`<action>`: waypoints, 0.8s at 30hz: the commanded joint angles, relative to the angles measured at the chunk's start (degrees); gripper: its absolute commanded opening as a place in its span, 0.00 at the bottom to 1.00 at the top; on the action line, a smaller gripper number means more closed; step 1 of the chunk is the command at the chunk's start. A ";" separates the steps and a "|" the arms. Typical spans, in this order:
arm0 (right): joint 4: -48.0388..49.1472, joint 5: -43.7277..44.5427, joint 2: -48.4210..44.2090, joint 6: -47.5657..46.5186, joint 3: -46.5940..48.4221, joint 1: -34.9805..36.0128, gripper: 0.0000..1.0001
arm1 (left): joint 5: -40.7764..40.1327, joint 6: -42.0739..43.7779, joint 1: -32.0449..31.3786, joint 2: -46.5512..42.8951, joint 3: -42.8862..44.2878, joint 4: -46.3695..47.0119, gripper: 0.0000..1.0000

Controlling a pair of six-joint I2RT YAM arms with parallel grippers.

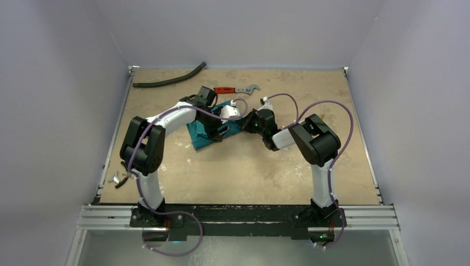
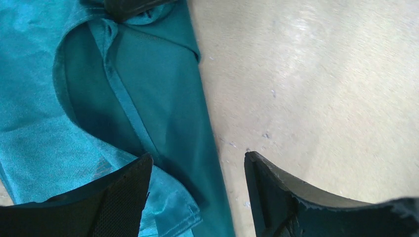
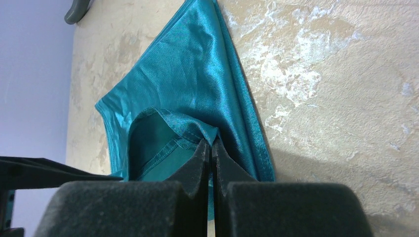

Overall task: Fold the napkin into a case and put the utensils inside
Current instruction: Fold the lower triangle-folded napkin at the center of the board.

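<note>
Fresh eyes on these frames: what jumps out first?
The teal napkin, partly folded, sits at the centre of the top view with both arms bent in over it. The right gripper is shut on a hemmed edge of the cloth, while the left gripper hangs open over its straight edge. A red-handled wrench lies just behind.

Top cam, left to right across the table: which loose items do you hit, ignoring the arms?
In order: pliers → black hose → red-handled wrench. Left out: napkin, since it overlaps both hose and wrench.
</note>
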 commanded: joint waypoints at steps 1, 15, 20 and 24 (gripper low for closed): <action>-7.37 2.09 -0.88 -1.68 -1.23 -0.24 0.00 | -6.86 -6.51 0.53 -1.89 -2.60 12.22 0.68; -5.87 0.51 -1.54 -1.62 -2.87 -0.27 0.00 | -14.68 -8.03 0.58 1.05 -0.92 15.05 0.61; -5.08 0.57 -1.20 -1.33 -3.04 -0.27 0.00 | -13.16 -9.93 0.34 1.26 -0.71 15.35 0.62; -4.76 0.59 -1.29 -0.98 -3.29 -0.27 0.00 | -15.08 -9.99 0.22 2.23 -1.02 16.29 0.62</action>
